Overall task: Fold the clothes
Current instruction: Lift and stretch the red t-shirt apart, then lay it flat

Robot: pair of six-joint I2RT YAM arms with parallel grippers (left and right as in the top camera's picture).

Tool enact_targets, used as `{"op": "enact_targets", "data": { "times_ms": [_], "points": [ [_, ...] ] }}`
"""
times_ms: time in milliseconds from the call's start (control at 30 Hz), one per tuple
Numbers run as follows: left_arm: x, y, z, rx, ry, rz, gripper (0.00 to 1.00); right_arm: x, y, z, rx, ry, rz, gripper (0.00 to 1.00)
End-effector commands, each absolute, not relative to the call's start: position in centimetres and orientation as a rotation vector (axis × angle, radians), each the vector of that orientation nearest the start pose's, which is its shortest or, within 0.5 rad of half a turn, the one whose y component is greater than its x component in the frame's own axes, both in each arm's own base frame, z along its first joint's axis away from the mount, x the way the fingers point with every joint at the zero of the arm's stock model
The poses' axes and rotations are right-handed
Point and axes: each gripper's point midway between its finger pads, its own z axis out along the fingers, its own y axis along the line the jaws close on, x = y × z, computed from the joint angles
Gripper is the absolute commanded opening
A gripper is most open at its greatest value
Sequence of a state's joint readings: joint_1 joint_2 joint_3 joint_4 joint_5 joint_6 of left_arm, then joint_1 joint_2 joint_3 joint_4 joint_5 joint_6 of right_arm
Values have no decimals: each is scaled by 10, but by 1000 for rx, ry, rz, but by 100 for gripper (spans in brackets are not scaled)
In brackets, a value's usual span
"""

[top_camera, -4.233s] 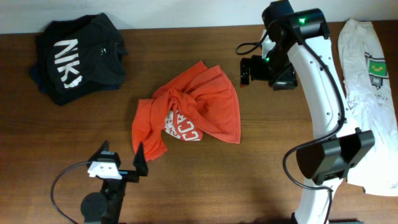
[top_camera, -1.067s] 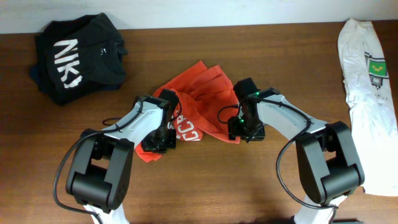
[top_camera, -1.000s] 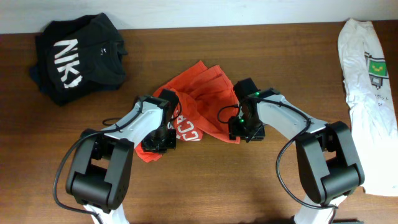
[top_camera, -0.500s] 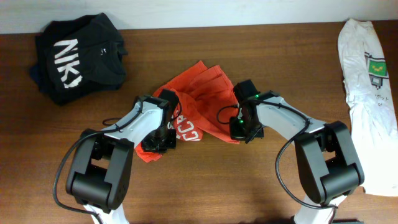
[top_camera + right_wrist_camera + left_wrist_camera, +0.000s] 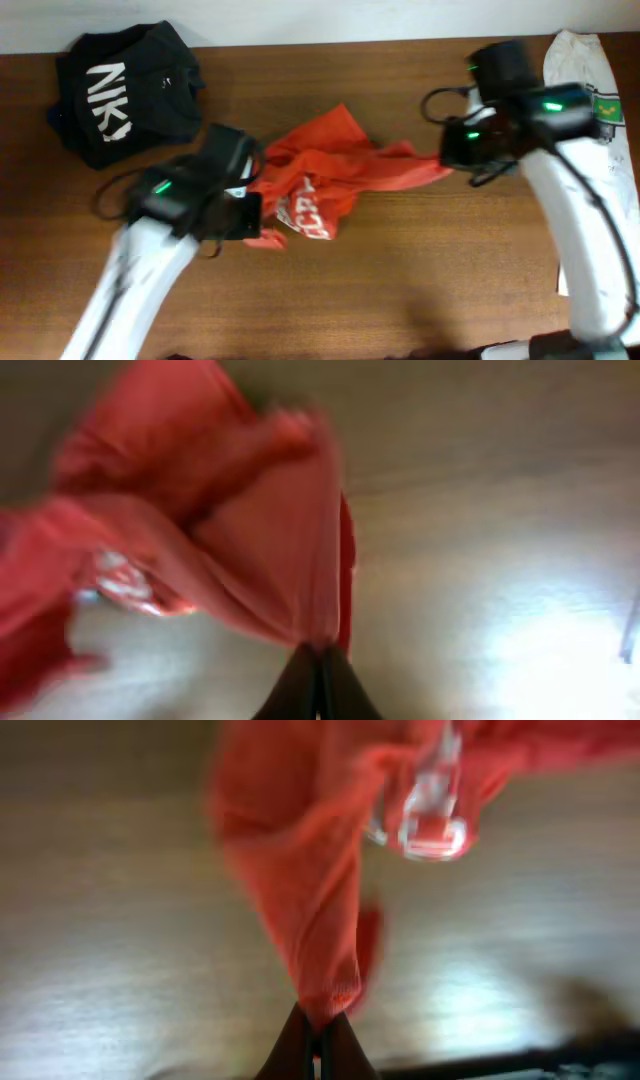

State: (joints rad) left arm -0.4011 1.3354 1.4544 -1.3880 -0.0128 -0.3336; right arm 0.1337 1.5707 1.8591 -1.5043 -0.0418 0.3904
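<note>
Left fingers (image 5: 318,1042) and right fingers (image 5: 320,678), both pinched tight on the T-shirt (image 5: 330,185), are now stretching it apart over the worktop (image 5: 400,285).

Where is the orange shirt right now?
Seen from overhead, the orange shirt is over the middle of the table, stretched between the left gripper and right gripper. The black shirt lies off to its left.

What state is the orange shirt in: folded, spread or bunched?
Bunched: the shirt is crumpled, stretched between left hand and right hand.
</note>
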Motion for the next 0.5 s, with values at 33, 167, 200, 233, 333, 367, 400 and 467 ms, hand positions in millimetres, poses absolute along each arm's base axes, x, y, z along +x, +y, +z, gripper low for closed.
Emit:
{"op": "enact_targets", "data": {
  "times_ms": [33,167,200,233,333,367,400,467],
  "points": [
    [216,-76,366,28,2472,-221,0,289,25,360,338,2568,170,4],
    [184,-44,461,-43,2189,-224,0,267,10,425,349,2366,192,4],
    [180,-42,471,-47,2152,-239,0,262,10,435,344,2330,197,4],
    [176,-40,482,-53,2111,-252,0,256,10,443,339,2299,201,4],
    [167,-22,506,-113,2005,-210,0,234,6,465,335,2204,193,4],
    [168,-14,508,-143,1992,-165,0,228,3,470,342,2182,180,4],
    [169,-10,508,-156,1990,-143,0,226,1,470,351,2176,170,4],
    [178,-5,506,-184,1998,-83,0,226,-12,474,420,2143,105,4]
  ]
}}
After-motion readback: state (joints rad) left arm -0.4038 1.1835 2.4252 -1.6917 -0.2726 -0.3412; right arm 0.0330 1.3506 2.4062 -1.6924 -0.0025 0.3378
